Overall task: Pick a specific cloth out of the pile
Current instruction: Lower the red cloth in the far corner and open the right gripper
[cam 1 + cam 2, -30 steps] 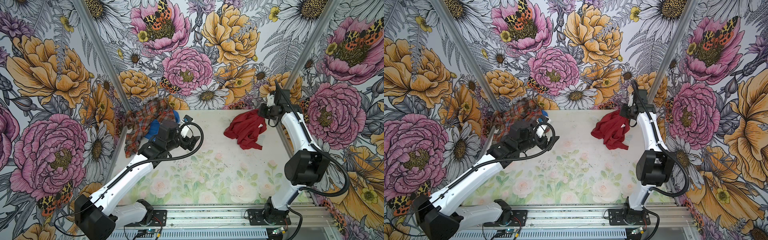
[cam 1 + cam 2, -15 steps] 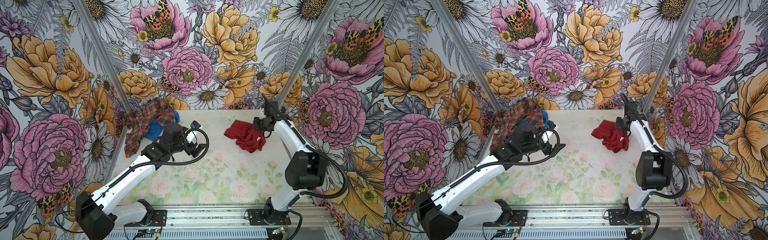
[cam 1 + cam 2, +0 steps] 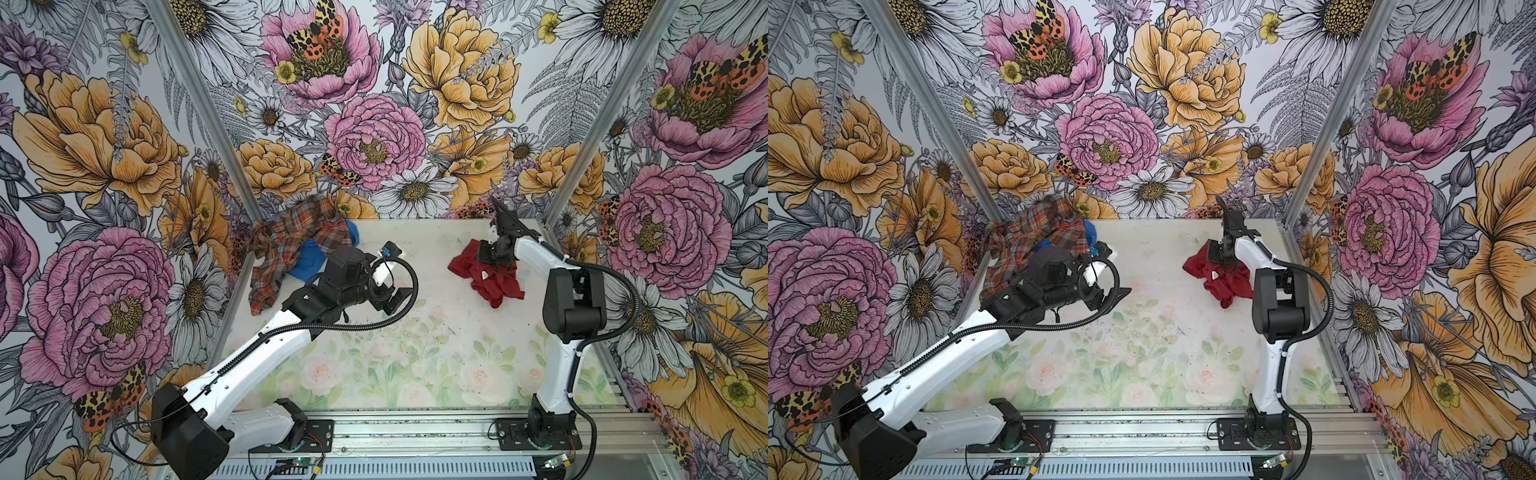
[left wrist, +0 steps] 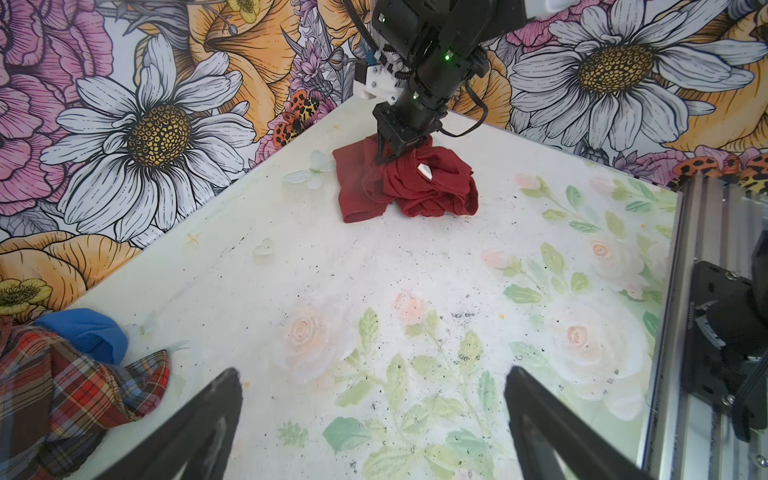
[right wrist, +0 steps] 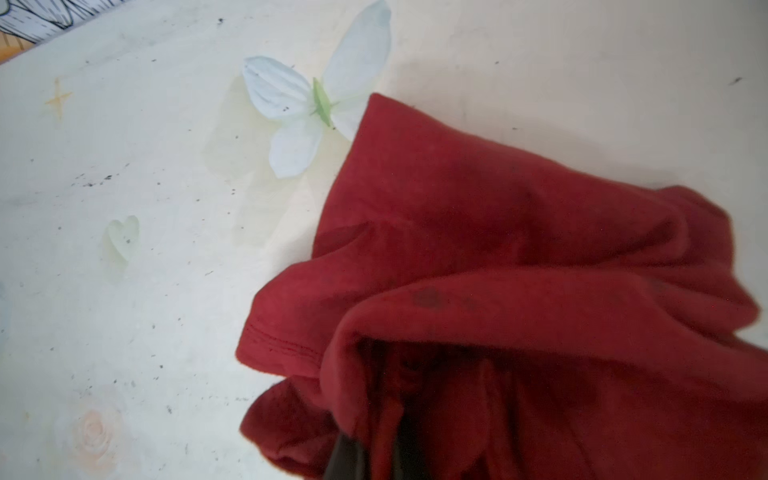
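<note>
Lowered since a second ago: cloth (image 3: 494, 287), dark red, bunched on bench (image 3: 415, 345) at 2 o'clock, well apart from pile (image 3: 286, 245) at 10. My right gripper (image 4: 390, 153) pinches its top, directly above; my left gripper (image 4: 374, 376) gapes empty, farther off.

Left arm (image 3: 266, 349): is extended forward, with the left gripper (image 4: 374, 374) held aloft and its jaws spread wide. Right arm (image 3: 536, 257): is folded at a raised elbow, with the right gripper (image 4: 392, 151) pointed downward and its jaws clamped on the cloth (image 4: 428, 191).
</note>
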Controlling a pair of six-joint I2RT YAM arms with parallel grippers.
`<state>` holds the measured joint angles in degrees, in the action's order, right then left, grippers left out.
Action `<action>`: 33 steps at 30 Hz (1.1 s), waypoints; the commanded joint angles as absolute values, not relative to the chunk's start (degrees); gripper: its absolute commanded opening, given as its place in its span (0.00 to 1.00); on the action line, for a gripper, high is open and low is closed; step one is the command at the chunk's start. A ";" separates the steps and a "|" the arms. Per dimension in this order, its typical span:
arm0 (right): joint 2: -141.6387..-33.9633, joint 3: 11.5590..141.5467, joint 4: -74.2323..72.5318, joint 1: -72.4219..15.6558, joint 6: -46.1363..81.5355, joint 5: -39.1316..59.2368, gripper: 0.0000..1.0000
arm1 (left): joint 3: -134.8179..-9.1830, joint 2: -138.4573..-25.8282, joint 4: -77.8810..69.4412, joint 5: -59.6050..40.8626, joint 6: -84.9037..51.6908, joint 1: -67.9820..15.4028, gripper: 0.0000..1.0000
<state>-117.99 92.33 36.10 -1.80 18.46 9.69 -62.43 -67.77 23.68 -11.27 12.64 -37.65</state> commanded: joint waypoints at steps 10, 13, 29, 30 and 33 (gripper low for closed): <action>-110.37 84.58 27.68 -0.79 15.42 2.70 0.45 | -61.79 -68.05 22.52 -11.43 13.87 -37.27 0.99; -105.60 82.96 27.41 -1.08 13.62 0.71 0.57 | -61.84 -68.05 22.50 -11.35 13.91 -37.22 0.99; -90.76 68.03 26.02 -15.27 9.54 -15.25 0.83 | -61.86 -67.84 22.67 -11.19 13.90 -37.79 0.99; -90.99 68.18 25.96 -16.51 9.50 -16.26 0.83 | -61.84 -67.87 22.67 -11.13 13.82 -37.81 0.99; -93.52 69.37 26.10 -18.49 9.78 -19.23 0.83 | -61.79 -67.85 22.71 -10.95 13.84 -37.99 0.99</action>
